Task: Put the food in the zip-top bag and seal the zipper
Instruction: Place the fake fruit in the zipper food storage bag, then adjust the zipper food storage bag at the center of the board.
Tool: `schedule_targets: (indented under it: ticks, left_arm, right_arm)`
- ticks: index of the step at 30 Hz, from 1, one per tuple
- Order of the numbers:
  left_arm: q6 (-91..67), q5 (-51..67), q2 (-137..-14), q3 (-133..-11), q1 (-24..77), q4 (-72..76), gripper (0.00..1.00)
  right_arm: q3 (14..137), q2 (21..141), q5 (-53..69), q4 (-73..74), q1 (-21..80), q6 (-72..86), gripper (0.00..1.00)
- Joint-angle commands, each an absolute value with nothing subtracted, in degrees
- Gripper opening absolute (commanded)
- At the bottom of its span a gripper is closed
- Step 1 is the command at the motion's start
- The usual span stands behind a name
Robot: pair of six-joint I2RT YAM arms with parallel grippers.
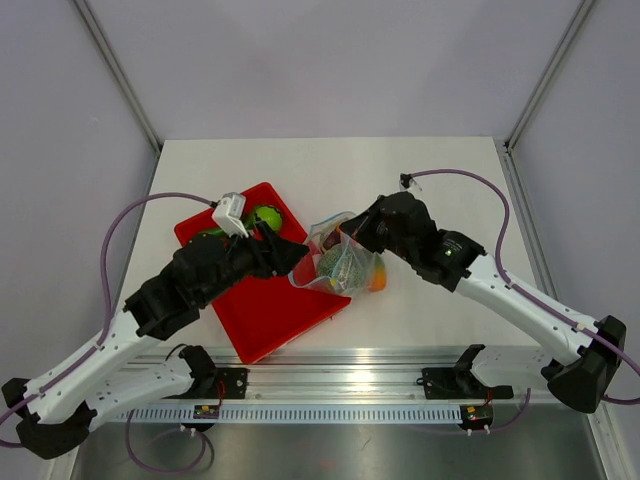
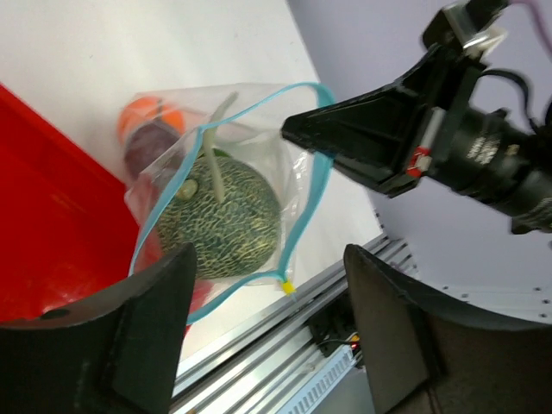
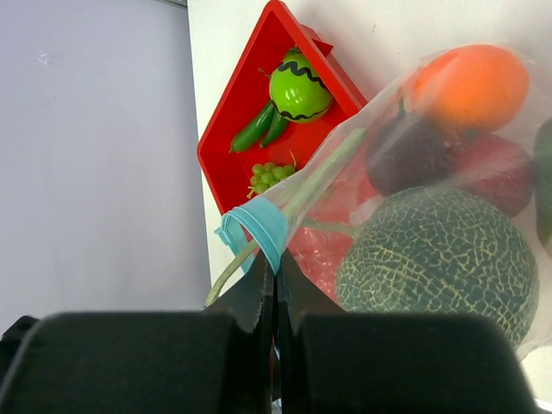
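Observation:
The clear zip-top bag lies just right of the red tray, mouth open. It holds a netted melon, an orange, a purple fruit and a red fruit. My right gripper is shut on the light blue zipper at the mouth's far edge and holds it up. My left gripper is open and empty just in front of the mouth. In the left wrist view the melon and the zipper show between my wide-open fingers.
The red tray holds a green round fruit, cucumbers and a grape bunch. A metal rail runs along the table's near edge. Grey walls enclose the table.

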State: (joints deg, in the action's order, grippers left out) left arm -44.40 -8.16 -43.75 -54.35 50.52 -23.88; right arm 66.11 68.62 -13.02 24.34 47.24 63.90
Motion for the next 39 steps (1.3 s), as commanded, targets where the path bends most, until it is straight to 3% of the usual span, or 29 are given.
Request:
schedule_targets:
  ticks: [1, 6, 16, 19, 20, 21, 29, 35, 39]
  left_arm:
    - [-44.7, -10.5, -46.1, -52.0, 50.6, -28.0, 0.74]
    - [-47.2, -11.2, -48.9, -48.8, 50.7, -27.0, 0.75]
    - [-47.5, -13.1, -49.9, -44.8, 50.7, -25.6, 0.55]
    - [-47.9, -12.1, -50.7, -44.7, 50.7, -24.8, 0.3]
    - [-47.9, -11.4, -50.9, -44.6, 50.7, -23.8, 0.19]
    - [-47.8, -11.1, -51.3, -45.1, 50.7, -23.4, 0.0]
    - [-42.5, 0.7, -66.0, -63.8, 50.8, -22.9, 0.0]
    - [-41.0, 3.8, -72.2, -77.1, 50.9, -23.4, 0.0]
    - [-39.9, 4.2, -77.3, -78.4, 50.9, -23.4, 0.0]
  right_arm:
    - [66.3, 66.4, -15.3, 21.6, 47.7, 64.8, 0.0]
    - [66.6, 66.0, -15.4, 22.4, 47.7, 64.5, 0.0]
    - [65.7, 63.9, -16.1, 22.8, 47.7, 64.7, 0.0]
    - [65.3, 63.9, -16.1, 22.8, 47.7, 64.9, 0.0]
    - [65.1, 63.8, -16.3, 23.0, 47.7, 64.9, 0.0]
    - [65.0, 63.8, -16.7, 23.2, 47.6, 64.9, 0.0]
    - [66.7, 58.1, -27.2, 36.5, 47.5, 60.2, 0.0]
    - [78.8, 57.4, -32.2, 54.5, 47.5, 52.8, 0.0]
    - [73.5, 53.5, -38.2, 63.5, 47.5, 56.0, 0.0]
